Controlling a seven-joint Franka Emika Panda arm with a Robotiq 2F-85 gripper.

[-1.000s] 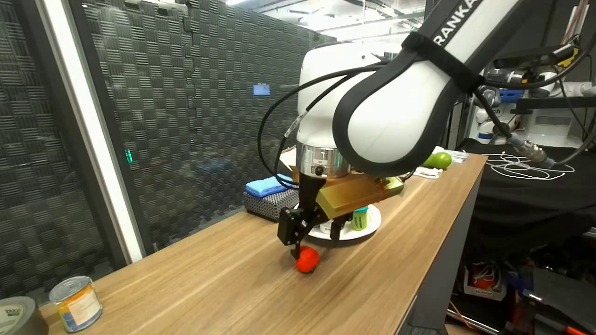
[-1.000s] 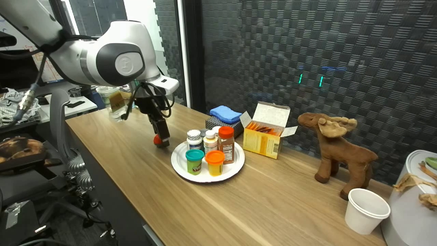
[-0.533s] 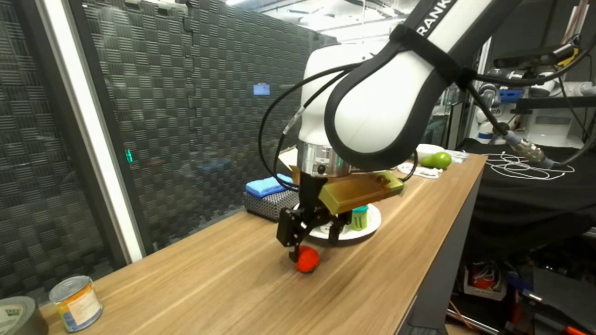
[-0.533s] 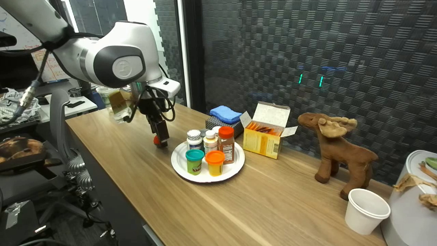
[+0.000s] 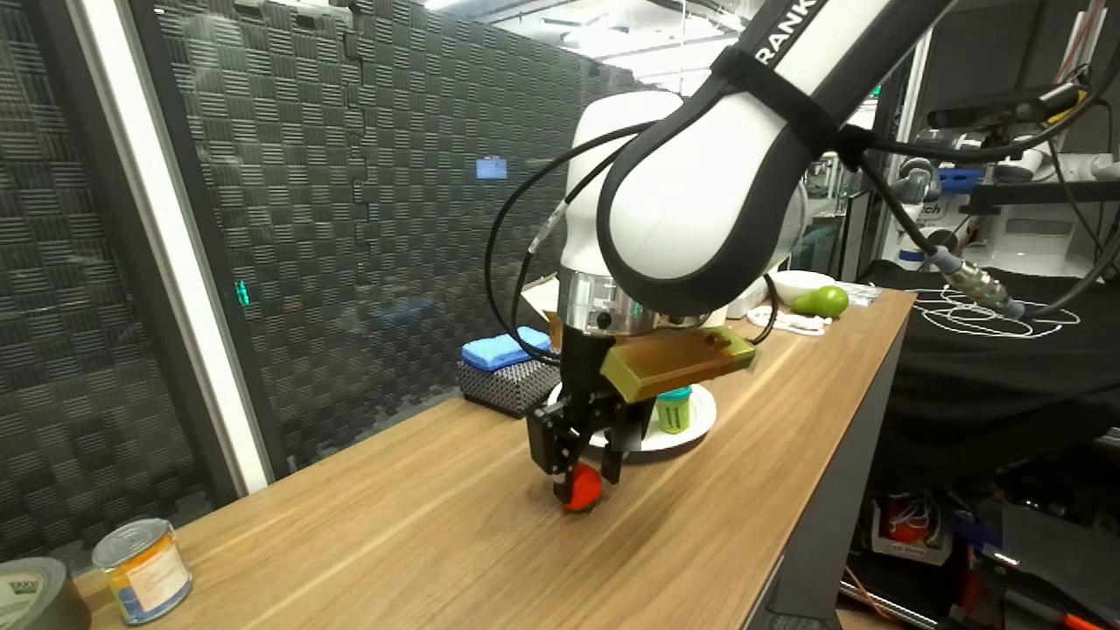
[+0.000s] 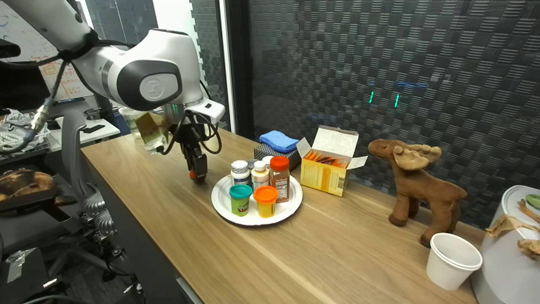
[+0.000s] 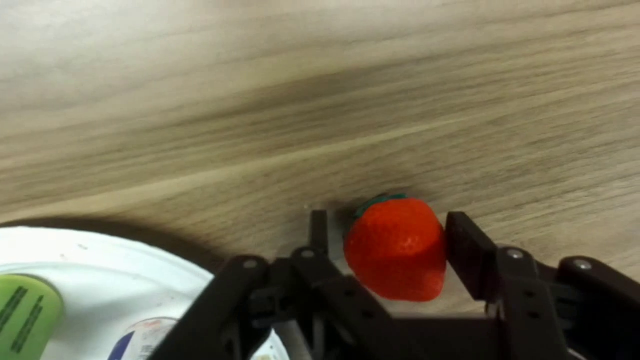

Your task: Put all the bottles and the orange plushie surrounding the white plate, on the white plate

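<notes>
The red-orange plushie (image 7: 397,250), round with a green leaf on its underside, rests on the wooden table beside the plate. It also shows in both exterior views (image 5: 584,488) (image 6: 193,174). My gripper (image 7: 389,225) is partly open with its fingers on either side of it. The right finger in the wrist view touches or nearly touches it; a gap shows at the left finger. The white plate (image 6: 291,212) holds a brown bottle with red cap (image 6: 279,181), white bottles (image 6: 260,176), a green tub with teal lid (image 6: 240,202) and a yellow tub with orange lid (image 6: 265,204).
A yellow tea box (image 6: 322,179) and a black box with blue cloth (image 6: 278,141) stand behind the plate. A brown moose toy (image 6: 426,185) and white cups (image 6: 449,261) stand farther along. A can (image 5: 144,573) and tape roll (image 5: 39,595) lie at the opposite end.
The gripper fingers have drawn closer together around the plushie. The arm has shifted slightly, its elbow side higher. The plushie has moved very slightly; the plate and its bottles have not moved.
</notes>
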